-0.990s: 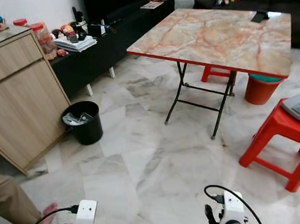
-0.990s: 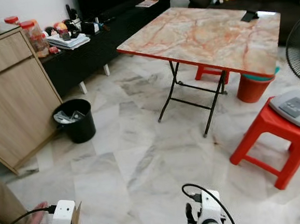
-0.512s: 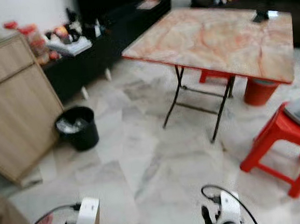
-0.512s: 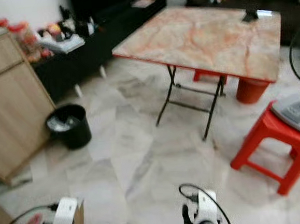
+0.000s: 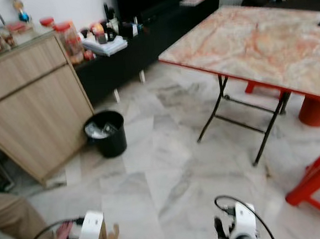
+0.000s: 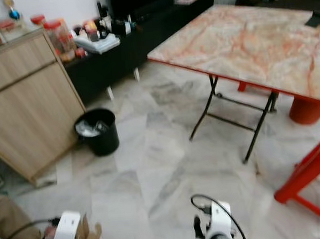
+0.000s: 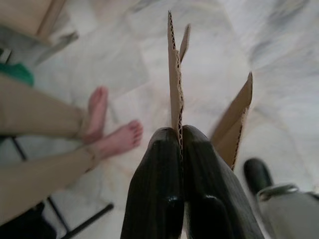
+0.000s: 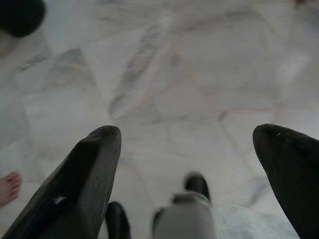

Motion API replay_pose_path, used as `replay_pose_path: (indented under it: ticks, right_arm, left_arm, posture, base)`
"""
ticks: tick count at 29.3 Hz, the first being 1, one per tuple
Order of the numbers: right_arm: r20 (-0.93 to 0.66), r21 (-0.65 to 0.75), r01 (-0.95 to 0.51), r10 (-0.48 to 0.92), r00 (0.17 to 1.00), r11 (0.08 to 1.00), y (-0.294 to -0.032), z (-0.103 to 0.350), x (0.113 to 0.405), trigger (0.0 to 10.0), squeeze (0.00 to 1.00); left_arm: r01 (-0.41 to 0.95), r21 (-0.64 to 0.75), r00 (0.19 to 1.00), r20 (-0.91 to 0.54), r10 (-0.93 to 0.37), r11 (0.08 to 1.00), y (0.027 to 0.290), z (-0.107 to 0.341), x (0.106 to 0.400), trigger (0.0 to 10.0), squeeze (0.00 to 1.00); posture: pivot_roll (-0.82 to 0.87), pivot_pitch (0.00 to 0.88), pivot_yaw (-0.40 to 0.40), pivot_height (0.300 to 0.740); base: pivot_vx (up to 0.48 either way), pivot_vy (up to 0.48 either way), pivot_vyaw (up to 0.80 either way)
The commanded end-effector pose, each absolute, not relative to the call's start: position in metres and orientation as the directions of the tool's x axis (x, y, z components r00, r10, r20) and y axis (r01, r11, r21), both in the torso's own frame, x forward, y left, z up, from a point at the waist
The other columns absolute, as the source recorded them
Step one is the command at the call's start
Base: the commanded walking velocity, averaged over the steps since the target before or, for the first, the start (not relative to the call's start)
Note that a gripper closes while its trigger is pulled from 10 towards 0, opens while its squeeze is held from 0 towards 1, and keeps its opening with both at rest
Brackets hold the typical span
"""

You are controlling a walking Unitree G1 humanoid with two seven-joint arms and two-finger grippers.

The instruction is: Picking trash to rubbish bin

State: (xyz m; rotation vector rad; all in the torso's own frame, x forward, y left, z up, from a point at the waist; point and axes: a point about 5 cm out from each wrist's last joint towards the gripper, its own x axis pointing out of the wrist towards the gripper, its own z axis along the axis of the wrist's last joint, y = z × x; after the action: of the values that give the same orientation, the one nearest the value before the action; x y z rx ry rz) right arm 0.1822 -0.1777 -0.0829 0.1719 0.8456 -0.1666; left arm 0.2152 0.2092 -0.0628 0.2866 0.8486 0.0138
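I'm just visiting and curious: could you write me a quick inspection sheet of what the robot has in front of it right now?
Surface: pale marble floor, bare ahead.
Job's things: cardboard piece pinched in the left tool; black bin beside the wooden cabinet, already holding trash.
Clutter: jars and books on the black TV bench.
Grippers: left tool shut on the cardboard; right tool open, holding nothing.
Cables: black loops at both wrists, one at the right.
Surroundings: marble-top folding table, red stool, a person's bare feet near the left arm.
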Motion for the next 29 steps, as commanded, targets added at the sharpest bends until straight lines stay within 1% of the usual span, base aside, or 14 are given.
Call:
replay_pose_path:
  ticks: [1,8,14,18,27,29]
  right_arm:
    - [-0.752,0.073,0.202,-0.079,0.655,0.977,-0.1792,-0.0821,0.1837,10.0,0.0]
    - [-0.75,0.065,0.21,-0.091,0.655,0.976,-0.1789,-0.0822,0.1832,10.0,0.0]
    - [-0.756,0.062,0.235,-0.108,0.646,0.97,-0.1793,-0.084,0.1793,10.0,0.0]
    - [-0.764,0.063,0.22,-0.095,0.639,0.973,-0.1786,-0.0858,0.1757,10.0,0.0]
    - [-0.762,0.046,0.194,-0.092,0.641,0.98,-0.1781,-0.0851,0.1775,10.0,0.0]
    - [-0.76,0.037,0.184,-0.091,0.643,0.982,-0.1775,-0.0848,0.1781,10.0,0.0]
  left_arm:
    - [0.111,0.259,0.658,-0.743,0.124,0.96,0.2089,-0.0637,0.2141,10.0,0.0]
    - [0.113,0.259,0.655,-0.746,0.124,0.959,0.2099,-0.0644,0.2124,10.0,0.0]
    - [0.123,0.264,0.649,-0.751,0.124,0.957,0.2113,-0.0653,0.2106,10.0,0.0]
    - [0.125,0.265,0.65,-0.75,0.123,0.956,0.2106,-0.0649,0.2116,10.0,0.0]
    - [0.135,0.266,0.651,-0.75,0.117,0.955,0.2089,-0.065,0.2118,10.0,0.0]
    - [0.134,0.266,0.651,-0.75,0.117,0.955,0.2089,-0.0649,0.212,10.0,0.0]
  posture:
    - [-0.09,0.002,0.061,0.74]
    - [-0.09,0.001,0.068,0.74]
    - [-0.1,0.0,0.073,0.74]
    - [-0.09,0.0,0.069,0.74]
    - [-0.1,0.0,0.072,0.74]
    - [-0.1,0.0,0.07,0.74]
  base:
    - [0.307,0.0,0.0]
    - [0.311,0.0,0.76]
    - [0.314,0.0,0.0]
    - [0.316,0.0,0.0]
    - [0.317,0.0,0.0]
    - [0.317,0.0,0.75]
